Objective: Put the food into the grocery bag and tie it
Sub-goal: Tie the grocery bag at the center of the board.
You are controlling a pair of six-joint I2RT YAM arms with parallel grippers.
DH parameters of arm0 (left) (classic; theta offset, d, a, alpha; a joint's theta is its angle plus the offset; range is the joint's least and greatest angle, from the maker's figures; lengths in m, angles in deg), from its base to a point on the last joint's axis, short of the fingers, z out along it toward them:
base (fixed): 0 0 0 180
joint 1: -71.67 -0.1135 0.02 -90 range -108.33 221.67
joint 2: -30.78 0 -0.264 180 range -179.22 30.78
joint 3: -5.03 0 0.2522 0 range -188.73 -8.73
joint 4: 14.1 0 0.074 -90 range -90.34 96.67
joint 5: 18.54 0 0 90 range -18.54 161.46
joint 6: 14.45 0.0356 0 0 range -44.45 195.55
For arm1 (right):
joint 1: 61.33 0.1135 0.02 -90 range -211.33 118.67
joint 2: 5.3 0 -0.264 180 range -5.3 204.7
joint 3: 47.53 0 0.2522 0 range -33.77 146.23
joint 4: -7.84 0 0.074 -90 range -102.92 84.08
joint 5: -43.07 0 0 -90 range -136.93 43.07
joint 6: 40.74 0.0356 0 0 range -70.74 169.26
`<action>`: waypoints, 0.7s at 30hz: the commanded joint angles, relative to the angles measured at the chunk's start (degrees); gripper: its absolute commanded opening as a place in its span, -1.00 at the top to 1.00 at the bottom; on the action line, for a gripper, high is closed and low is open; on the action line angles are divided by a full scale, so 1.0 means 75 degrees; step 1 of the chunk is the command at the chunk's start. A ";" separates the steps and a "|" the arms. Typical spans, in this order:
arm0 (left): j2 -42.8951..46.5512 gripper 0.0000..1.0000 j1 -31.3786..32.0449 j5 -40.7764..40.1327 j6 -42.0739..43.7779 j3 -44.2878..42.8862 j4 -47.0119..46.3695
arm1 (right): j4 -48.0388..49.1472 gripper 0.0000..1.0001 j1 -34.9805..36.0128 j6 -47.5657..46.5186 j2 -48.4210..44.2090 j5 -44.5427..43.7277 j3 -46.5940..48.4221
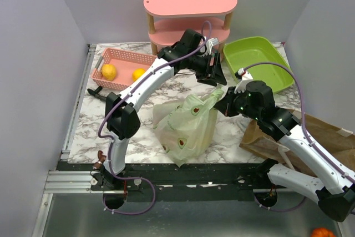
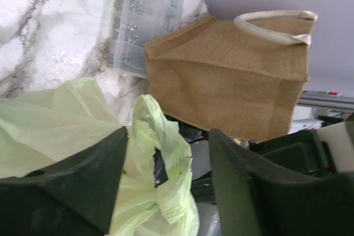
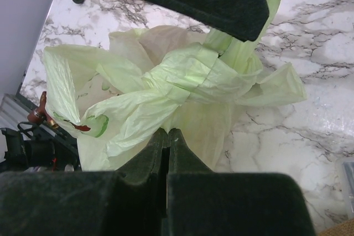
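The grocery bag (image 1: 186, 126) lies bulging on the marble table, pale green with avocado prints. The food is hidden; I cannot see into the bag. My right gripper (image 1: 226, 102) is at the bag's upper right, and in the right wrist view it (image 3: 168, 132) is shut on the bag's gathered plastic (image 3: 182, 78). My left gripper (image 1: 213, 73) hangs just above the bag's top. In the left wrist view it (image 2: 168, 134) is open, with a twisted strip of the bag (image 2: 160, 153) standing between its fingers against the left finger (image 2: 77, 183).
A pink basket (image 1: 125, 59) holding two yellow fruits (image 1: 109, 71) sits at the back left. A green tub (image 1: 258, 59) and a pink shelf (image 1: 188, 9) stand at the back. A brown bag (image 1: 310, 137) lies right of the grocery bag. A clear plastic box (image 2: 146, 20) is nearby.
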 commanded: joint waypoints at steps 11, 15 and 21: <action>-0.0006 0.51 0.0225 0.0320 -0.0417 0.0006 -0.0131 | 0.0109 0.99 -0.0004 -0.0139 -0.0181 0.0170 -0.0076; 0.0036 1.00 0.0243 0.0162 -0.0286 0.0087 -0.0020 | 0.0133 0.98 0.0000 -0.0104 -0.0172 0.0230 -0.0095; 0.0539 1.00 0.0166 -0.1107 -0.0215 0.0236 0.0345 | -0.0154 0.99 -0.0003 -0.0006 -0.0230 -0.0045 0.0119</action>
